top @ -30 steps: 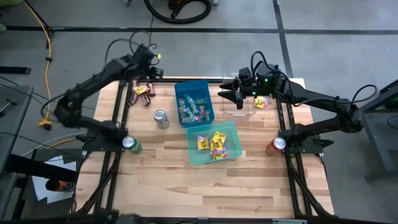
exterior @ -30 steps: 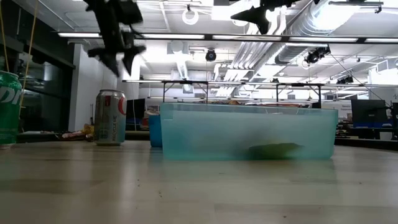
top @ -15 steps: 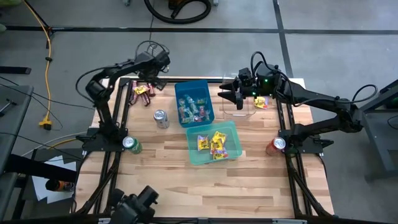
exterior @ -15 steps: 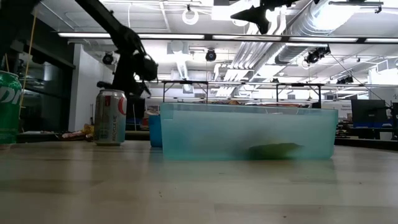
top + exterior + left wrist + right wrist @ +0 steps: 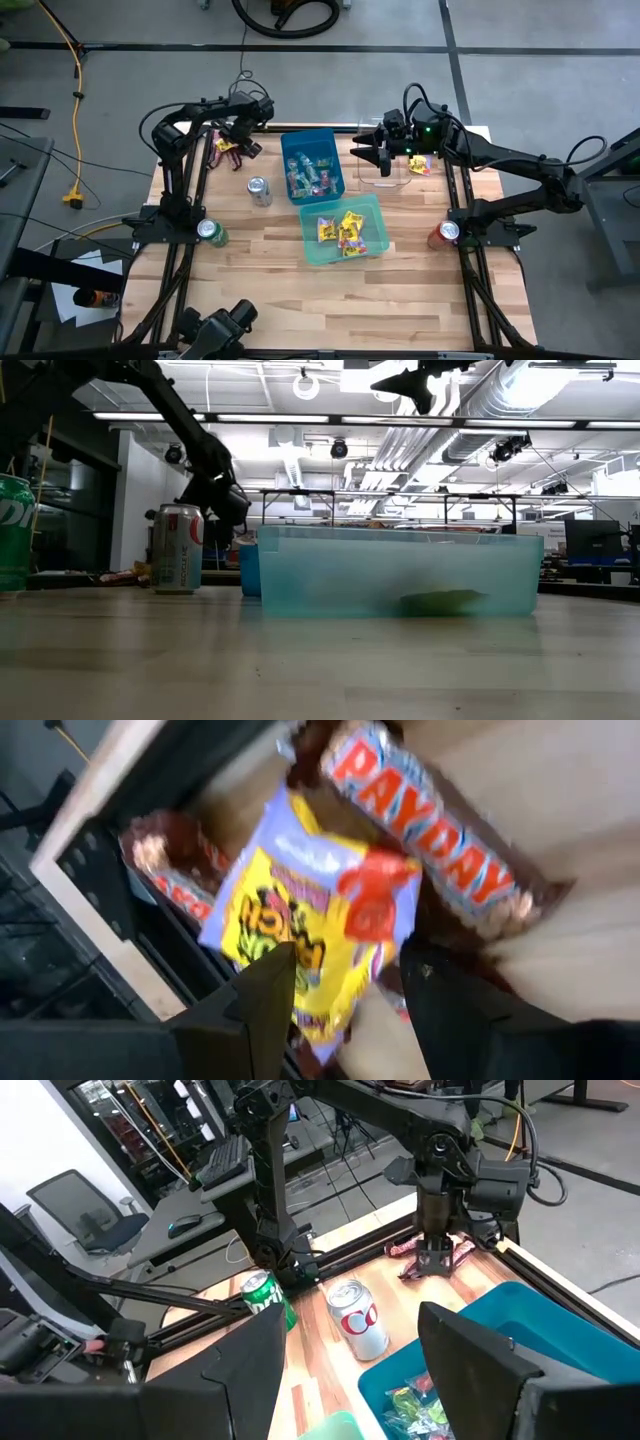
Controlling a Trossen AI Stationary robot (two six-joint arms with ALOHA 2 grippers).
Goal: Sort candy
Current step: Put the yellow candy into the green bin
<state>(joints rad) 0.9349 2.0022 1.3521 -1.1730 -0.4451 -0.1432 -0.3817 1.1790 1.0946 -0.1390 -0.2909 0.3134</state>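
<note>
Two bins hold sorted candy — the dark blue bin [image 5: 312, 164] and the teal bin [image 5: 343, 228] just beside it. Left gripper [image 5: 345, 990], fingers spread, hangs over a yellow packet [image 5: 300, 920] and candy bars [image 5: 430, 815] lying on the worktop [image 5: 400, 290] beyond the blue bin. Right gripper [image 5: 362, 151] hovers open on the bin's other side — holding nothing.

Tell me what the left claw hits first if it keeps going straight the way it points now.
Most likely the yellow candy packet, lying straight ahead of the open left claw on top of the PayDay bars at the table's far left corner. How near it is cannot be judged.
</note>
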